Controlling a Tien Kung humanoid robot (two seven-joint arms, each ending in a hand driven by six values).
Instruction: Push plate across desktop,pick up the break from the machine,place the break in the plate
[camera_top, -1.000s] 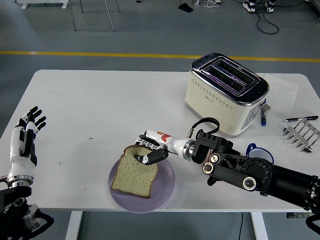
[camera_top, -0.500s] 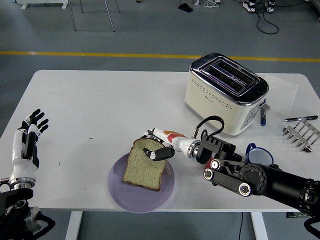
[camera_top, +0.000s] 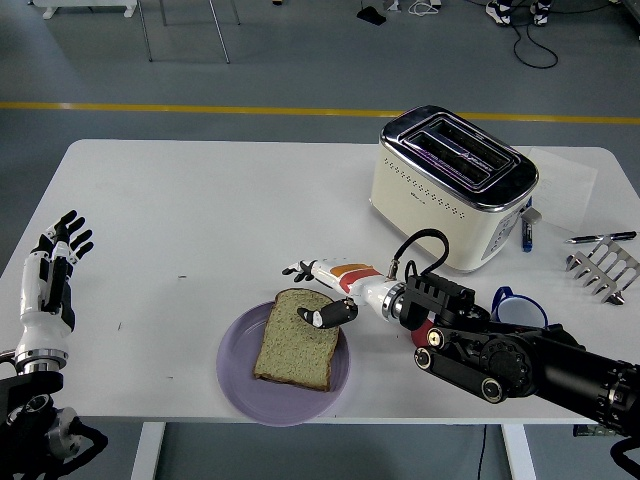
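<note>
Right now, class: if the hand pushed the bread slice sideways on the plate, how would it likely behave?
The bread lies flat on the plate, so it would probably slide, not roll or tip. It looks thin and porous, so likely light and soft, apt to dent or tear under the right hand. The shallow rim might stop it.

No legible text or labels

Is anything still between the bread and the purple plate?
No. The bread already lies flat on the purple plate, with nothing under it but the plate. The right hand hovers at its upper edge, fingers spread, one fingertip over the slice.
</note>
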